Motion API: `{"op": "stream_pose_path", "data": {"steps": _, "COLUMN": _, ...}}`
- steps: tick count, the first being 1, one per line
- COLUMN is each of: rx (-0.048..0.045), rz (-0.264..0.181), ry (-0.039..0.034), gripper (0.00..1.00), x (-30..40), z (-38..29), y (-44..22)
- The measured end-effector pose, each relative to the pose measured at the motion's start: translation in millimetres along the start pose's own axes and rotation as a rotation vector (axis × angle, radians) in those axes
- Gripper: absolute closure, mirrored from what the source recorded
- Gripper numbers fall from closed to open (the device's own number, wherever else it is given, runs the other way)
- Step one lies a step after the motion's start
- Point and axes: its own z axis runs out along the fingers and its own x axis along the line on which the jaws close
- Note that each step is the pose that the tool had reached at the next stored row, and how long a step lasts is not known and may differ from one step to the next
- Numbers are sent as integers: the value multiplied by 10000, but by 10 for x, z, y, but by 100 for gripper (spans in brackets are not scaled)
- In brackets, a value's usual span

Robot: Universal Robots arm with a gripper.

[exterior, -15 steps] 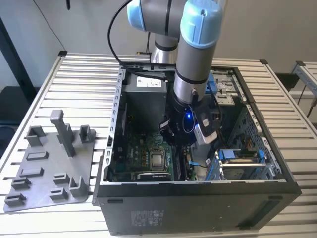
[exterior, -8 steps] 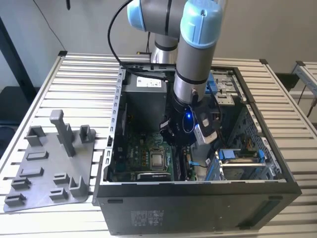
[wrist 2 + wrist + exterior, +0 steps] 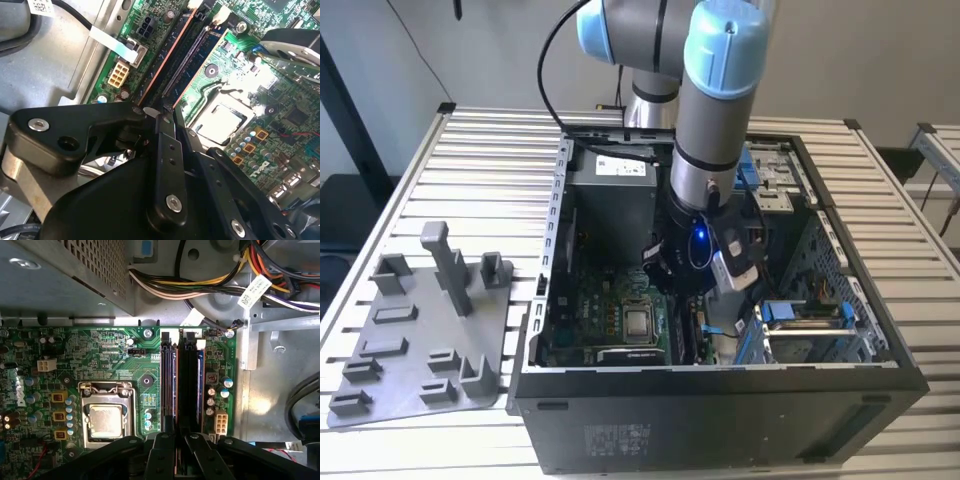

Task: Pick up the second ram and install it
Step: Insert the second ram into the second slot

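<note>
Here the tool (image 3: 175,436) is low inside the open computer case (image 3: 720,420), which lies on the slatted counter (image 3: 470,170). Its fingers are drawn close together over the memory slots beside the processor socket (image 3: 106,420). In the first wrist view the second ram (image 3: 171,385) shows edge-on as a thin bluish strip running away from the fingertips along the slot nearest the socket. I judge the fingers to be pinched on its near end, though the actual contact is hidden behind them. Another stick (image 3: 200,385) stands in a slot further from the socket, with a dark empty slot between the two.

The step in hand looks like seating, and it wants care rather than force.
- The board must stay parallel to the slot walls; any tilt along its length leaves one end proud and the other jammed.
- The push should be straight down toward the motherboard (image 3: 100,350), spread evenly, with no sideways load on the neighbouring stick.
- The pale latch (image 3: 165,332) at the far end is the thing to check; from here I cannot tell whether it has snapped in.
- The cable bundle (image 3: 210,285) lies just past the slot ends and should be kept clear of the arm.
</note>
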Motion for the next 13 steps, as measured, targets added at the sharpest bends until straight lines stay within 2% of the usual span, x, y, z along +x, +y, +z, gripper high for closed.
{"op": "stream_pose_path", "data": {"steps": 6, "rx": 6, "rz": 1, "ry": 2, "gripper": 86, "x": 0, "z": 36, "y": 1}}
{"op": "stream_pose_path", "data": {"steps": 13, "rx": 4, "rz": 1, "ry": 1, "gripper": 84, "x": 0, "z": 40, "y": 2}}
